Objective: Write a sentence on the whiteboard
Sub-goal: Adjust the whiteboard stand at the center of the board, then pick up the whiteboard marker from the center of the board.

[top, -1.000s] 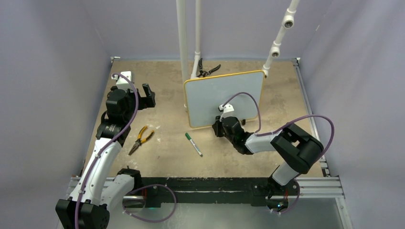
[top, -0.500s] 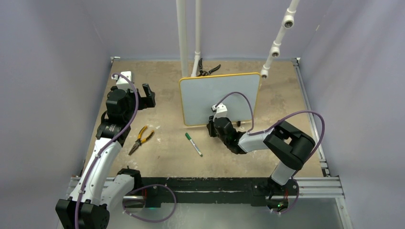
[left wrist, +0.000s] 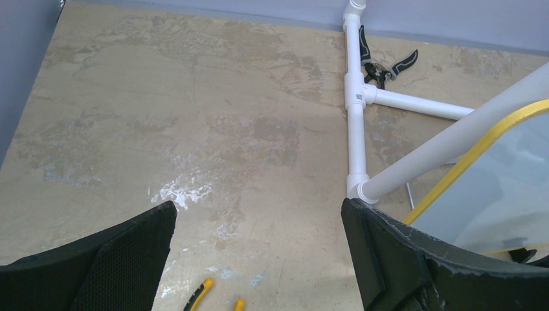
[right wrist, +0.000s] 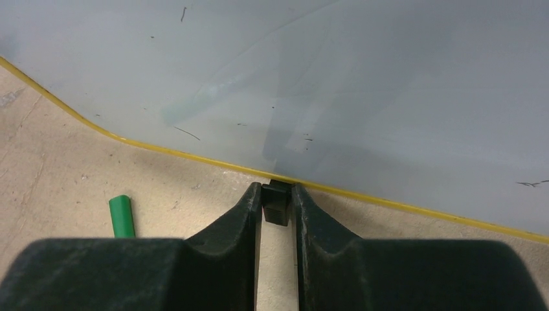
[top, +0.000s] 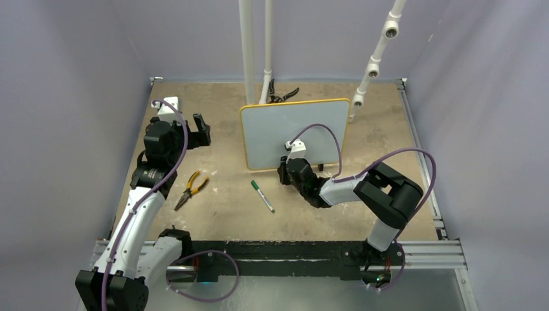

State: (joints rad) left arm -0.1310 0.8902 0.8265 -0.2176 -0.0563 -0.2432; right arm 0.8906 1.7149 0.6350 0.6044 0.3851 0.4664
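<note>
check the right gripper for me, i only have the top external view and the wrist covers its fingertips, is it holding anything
Observer: In the right wrist view the right gripper is shut on a small black foot at the near edge of the rectangular yellow-framed whiteboard.
Operator: any writing on it yet
Observer: None; the surface shows only faint smudges and a few tiny dark marks.
Operator: left gripper free
Observer: Left wrist view shows the left gripper open, nothing between its fingers.
</note>
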